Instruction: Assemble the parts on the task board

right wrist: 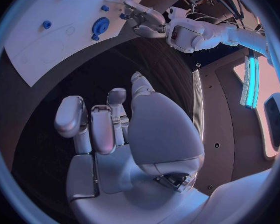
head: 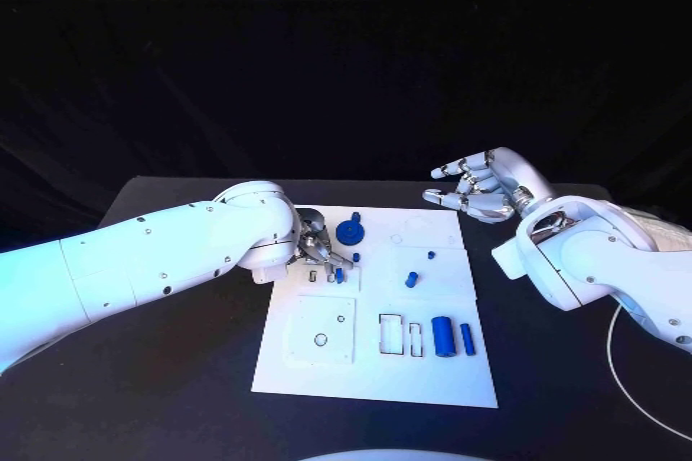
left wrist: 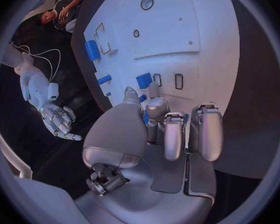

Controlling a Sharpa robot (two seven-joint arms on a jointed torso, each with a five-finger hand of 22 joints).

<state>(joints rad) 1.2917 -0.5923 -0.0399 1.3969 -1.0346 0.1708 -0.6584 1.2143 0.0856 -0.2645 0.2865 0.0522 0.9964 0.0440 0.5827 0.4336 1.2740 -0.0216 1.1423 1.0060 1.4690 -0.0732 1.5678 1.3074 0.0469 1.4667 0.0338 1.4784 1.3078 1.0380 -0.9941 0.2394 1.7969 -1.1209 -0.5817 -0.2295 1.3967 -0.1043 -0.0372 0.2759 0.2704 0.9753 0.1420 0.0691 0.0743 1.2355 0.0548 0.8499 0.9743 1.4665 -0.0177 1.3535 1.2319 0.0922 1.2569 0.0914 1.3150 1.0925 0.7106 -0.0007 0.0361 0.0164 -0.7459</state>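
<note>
White flat task board lies mid black surface, matte, with rectangular cut-outs and small round holes. Blue plastic parts on it: a round gear-like disc near the far edge, a small peg mid-board, a thick cylinder and a thinner bar side by side near the right edge.

Left hand, silver metal, is down over the board's far-left corner, just beside the disc. Fingertips are curled together well above a small blue piece at the board, not touching it. A blue block sits just beyond the fingertips.

Right hand hangs above the surface past the board's far-right corner, fingers loosely curled and apart, holding nothing.
</note>
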